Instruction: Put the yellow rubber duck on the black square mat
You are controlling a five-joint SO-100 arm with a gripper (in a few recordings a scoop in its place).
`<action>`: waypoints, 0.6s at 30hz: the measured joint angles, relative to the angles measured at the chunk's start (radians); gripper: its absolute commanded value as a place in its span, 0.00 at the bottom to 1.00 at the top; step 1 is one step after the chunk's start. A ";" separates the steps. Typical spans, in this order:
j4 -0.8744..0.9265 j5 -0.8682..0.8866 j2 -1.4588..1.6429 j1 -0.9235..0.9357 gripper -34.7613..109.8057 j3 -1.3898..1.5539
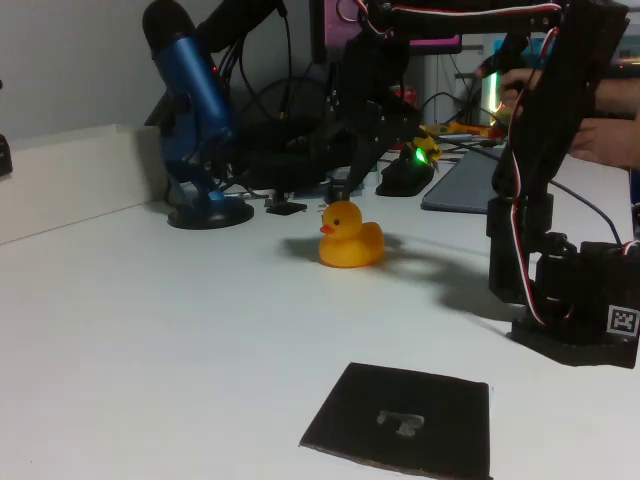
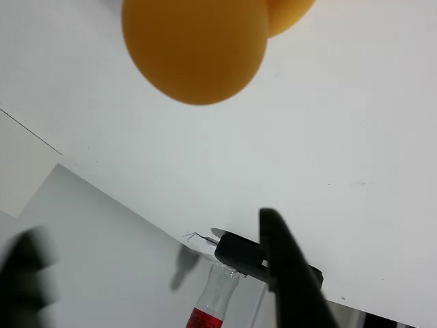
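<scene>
- Nearest the lens in the fixed view, the black square mat lies flat at the bottom centre of the frame, a faint pale mark at its middle and nothing on it.
- Beyond it across bare white table sits the yellow rubber duck, just above frame centre, upright, beak pointing to the left of the picture. Its long axis runs left to right there. It is well apart from the mat, so the task is not yet done.
- Right above and slightly behind the duck hangs the claw, its dark fingers pointing down with tips near the duck's head; whether they touch it I cannot tell.
- From the wrist view, the duck fills the top of the frame as two rounded orange lobes, while one finger stands sharp at the lower centre and the other is a blur at the lower left. The fingers are spread wide with nothing between them.
- Judging from this, the duck lies ahead of the spread fingers, so the claw needs to drop further and straddle the body before squeezing.
- Farther back stands a blue microphone at upper left, and nearer than the duck the arm's base at right.
</scene>
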 measured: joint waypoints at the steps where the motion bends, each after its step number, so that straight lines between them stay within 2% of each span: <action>1: 0.000 0.000 0.000 0.000 0.56 0.000; 18: 0.000 0.000 -0.006 0.000 0.56 -0.156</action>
